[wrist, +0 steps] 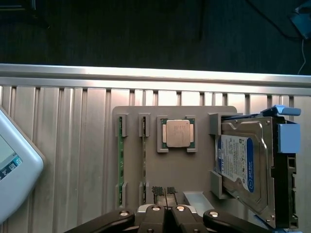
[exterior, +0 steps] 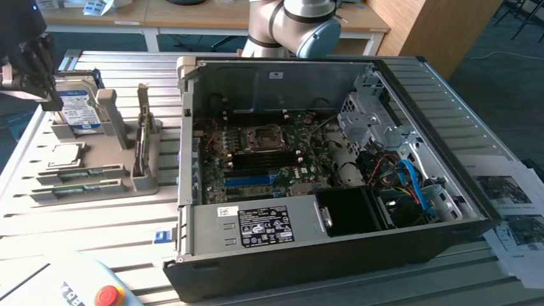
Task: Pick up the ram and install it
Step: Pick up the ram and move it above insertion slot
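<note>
Clearly, the pick is not yet made. In the wrist view the gripper (wrist: 164,191) hangs above the grey holder (wrist: 197,170) with its fingers pressed together and nothing between them. The ram (wrist: 144,160) stands on its edge in a slot of the holder, untouched, and a second stick (wrist: 120,160) stands in the next slot, just beside it.

Taking the exterior view as a clock face, the processor chip (exterior: 66,153) lies at twelve o'clock from the ram, and the hard drive (exterior: 81,109) is farther on the same line. The expansion card (exterior: 144,137) stands at three o'clock from the chip. Farther at three o'clock is the open computer case (exterior: 340,255), with the motherboard (exterior: 264,153) inside.

In my judgement, to do this step well the fingers should part only a little wider than the thin stick. They should centre over its middle, between the two end supports, and descend straight, so that no finger touches the second stick or the chip. The grip should be on the flat sides of the board, and the lift vertical, without tilt.
</note>
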### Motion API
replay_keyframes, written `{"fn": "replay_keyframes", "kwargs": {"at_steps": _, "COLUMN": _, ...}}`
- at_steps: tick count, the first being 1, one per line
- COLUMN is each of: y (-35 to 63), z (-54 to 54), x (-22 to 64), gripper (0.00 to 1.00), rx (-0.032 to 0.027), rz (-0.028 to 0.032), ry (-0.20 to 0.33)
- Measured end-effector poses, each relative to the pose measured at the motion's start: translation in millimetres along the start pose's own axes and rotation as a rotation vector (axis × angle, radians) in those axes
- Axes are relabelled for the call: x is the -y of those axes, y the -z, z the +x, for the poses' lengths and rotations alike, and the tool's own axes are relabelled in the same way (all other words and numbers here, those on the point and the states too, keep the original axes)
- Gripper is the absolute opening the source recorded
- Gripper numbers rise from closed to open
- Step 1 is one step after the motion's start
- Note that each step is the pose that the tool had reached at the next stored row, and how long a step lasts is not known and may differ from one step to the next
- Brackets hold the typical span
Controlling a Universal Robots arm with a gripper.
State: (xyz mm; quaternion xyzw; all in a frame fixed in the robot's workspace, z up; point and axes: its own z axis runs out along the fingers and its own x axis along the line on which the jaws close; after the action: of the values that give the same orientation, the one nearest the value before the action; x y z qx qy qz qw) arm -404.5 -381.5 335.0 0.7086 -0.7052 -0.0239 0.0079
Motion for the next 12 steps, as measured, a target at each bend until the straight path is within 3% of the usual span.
{"fn": "replay_keyframes", "kwargs": {"at_steps": 12, "y": 0.7, "z": 28.1, "x": -0.4, "gripper": 0.10, "rx": 0.0000, "rz": -0.0001, "ry": 0.000}}
